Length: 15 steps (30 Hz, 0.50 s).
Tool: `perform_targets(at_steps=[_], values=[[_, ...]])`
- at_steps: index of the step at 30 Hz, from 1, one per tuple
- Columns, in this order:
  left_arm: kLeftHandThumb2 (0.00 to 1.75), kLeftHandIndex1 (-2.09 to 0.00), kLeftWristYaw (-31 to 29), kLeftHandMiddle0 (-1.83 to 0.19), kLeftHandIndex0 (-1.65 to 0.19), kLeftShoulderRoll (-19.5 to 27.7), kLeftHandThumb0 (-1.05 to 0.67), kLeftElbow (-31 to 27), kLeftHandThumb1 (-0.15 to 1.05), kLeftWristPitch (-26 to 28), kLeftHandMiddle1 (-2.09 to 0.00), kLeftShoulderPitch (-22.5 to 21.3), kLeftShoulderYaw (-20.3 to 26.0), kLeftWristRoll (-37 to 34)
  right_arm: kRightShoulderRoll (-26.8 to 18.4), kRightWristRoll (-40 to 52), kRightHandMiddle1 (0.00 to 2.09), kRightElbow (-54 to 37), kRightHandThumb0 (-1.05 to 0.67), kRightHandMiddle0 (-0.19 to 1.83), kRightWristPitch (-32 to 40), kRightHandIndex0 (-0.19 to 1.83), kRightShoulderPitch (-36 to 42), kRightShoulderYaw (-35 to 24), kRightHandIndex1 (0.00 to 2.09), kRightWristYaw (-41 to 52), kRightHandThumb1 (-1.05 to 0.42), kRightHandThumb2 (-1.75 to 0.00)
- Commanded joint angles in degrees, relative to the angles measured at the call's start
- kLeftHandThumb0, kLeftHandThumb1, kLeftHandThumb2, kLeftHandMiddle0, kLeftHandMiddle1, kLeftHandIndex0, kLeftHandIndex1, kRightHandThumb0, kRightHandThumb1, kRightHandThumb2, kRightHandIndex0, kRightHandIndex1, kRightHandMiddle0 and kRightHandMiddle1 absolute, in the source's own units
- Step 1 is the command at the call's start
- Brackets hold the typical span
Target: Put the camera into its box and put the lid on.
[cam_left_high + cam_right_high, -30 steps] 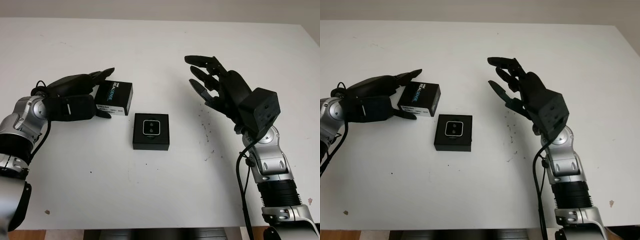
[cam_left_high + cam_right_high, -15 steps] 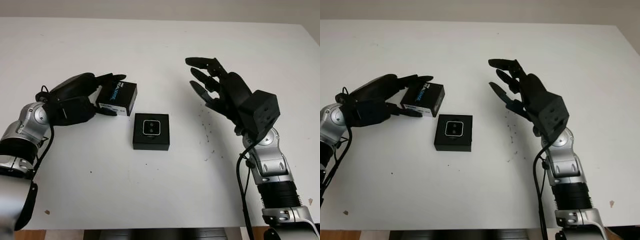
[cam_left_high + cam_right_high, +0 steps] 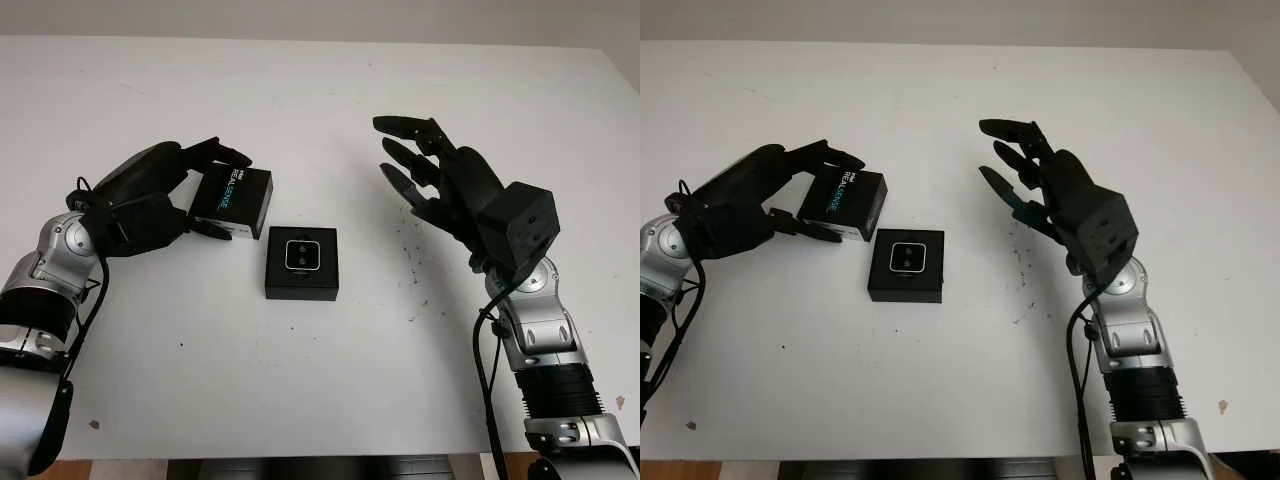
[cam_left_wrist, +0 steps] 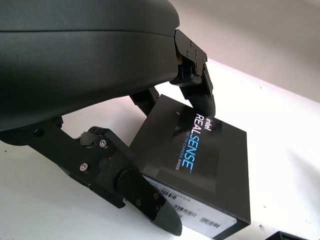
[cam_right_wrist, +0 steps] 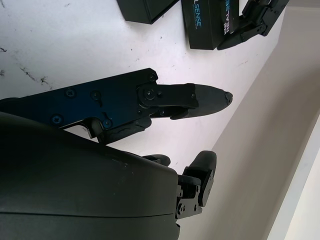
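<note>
Black three-fingered hands (image 3: 150, 200), screw-studded fingers (image 4: 145, 197), ribbed silver-and-black forearms, thin black cables.

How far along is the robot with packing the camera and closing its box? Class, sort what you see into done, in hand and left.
Done: the camera sits in the open box. In hand: the left hand is closing around the RealSense lid beside the box. Left: carry the lid over and seat it on the box. The right hand hangs open above the table.
</note>
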Motion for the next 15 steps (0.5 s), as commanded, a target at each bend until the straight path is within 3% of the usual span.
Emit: perform_targets(at_steps=[1,7,15], values=[[0.05,-1.02,-0.08,-0.38,-0.35,-0.24,-0.28,-1.18,1.0,1.09,-1.08,2.14,0.48,-0.4,0.07,0.1,0.74,-0.55,-0.64,0.0,0.42,0.29,0.94,-0.42,0.07,-0.3,-1.05,-0.34],[0.05,-1.26,-3.83,-0.32,-0.33,-2.85,-0.24,-4.55,0.99,7.42,-1.46,3.16,4.77,-8.07,0.18,-0.01,0.68,-0.82,-0.64,0.03,0.34,0.28,1.32,-0.16,0.07,-0.46,-1.05,-0.34],[0.06,-1.44,-3.57,-0.4,-0.27,-4.16,-0.22,-17.78,0.99,20.57,-1.74,6.07,8.09,-10.88,0.68,0.54,0.65,-1.22,-0.64,0.03,1.2,0.27,1.68,-0.13,0.06,-0.09,-1.05,-0.33]])
